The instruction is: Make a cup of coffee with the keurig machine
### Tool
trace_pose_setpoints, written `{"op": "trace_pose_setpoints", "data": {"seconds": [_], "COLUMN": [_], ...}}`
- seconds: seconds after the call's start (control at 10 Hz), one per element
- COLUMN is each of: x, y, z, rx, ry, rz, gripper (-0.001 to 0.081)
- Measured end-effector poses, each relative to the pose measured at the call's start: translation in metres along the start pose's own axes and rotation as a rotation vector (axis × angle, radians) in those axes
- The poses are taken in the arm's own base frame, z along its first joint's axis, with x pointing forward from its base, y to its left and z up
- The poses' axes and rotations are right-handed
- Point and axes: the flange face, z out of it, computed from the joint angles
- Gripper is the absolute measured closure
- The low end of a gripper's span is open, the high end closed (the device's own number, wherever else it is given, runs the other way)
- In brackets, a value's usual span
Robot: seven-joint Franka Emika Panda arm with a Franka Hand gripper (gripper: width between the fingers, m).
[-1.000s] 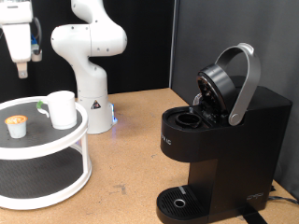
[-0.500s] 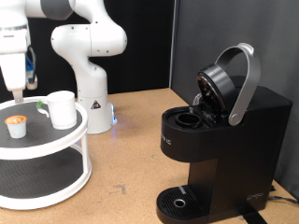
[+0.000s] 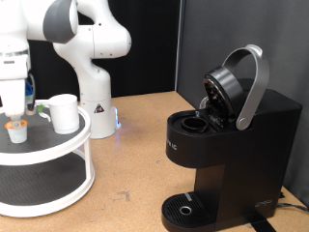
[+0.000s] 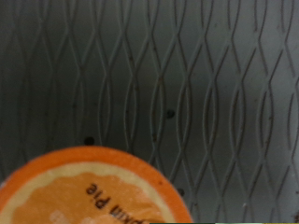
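Note:
The keurig machine (image 3: 232, 145) stands at the exterior view's right with its lid (image 3: 237, 85) raised and the pod chamber (image 3: 196, 124) open. The white cup (image 3: 64, 112) stands on the top shelf of a round white stand (image 3: 58, 145) at the left. A small white pod with an orange top (image 3: 16, 130) sits beside the cup on that shelf. My gripper (image 3: 14, 112) hangs straight above the pod, close to it. In the wrist view the pod's orange top (image 4: 89, 191) fills the lower part over the shelf's grey patterned mat (image 4: 187, 75). No fingers show there.
The arm's white base (image 3: 95, 97) stands behind the stand, on the brown table (image 3: 135, 164). The machine's round drip tray (image 3: 183, 208) is bare. A small patch of green shows at the cup's handle.
My gripper has come down and slightly to the left, from high above the stand to just over the pod. Cup, pod and machine have not moved.

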Motion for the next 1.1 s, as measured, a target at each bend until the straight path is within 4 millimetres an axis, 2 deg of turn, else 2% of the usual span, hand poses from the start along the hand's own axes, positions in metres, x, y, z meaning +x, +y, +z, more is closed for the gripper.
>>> {"op": "trace_pose_setpoints", "data": {"seconds": [0.4,0.8,0.9,1.0,1.1], "x": [-0.002,-0.005,-0.006,-0.006,-0.006], "y": [0.001,0.002,0.002,0.002,0.002], "z": [0.019,0.022,0.023,0.023,0.022], "rx": [-0.007,-0.001,0.001,0.001,0.001], "ry": [-0.005,0.014,0.020,0.023,0.023], "rz": [0.006,0.000,-0.001,0.000,0.001], "gripper": [0.0003,0.0003,0.0114,0.0114,0.0344]}}
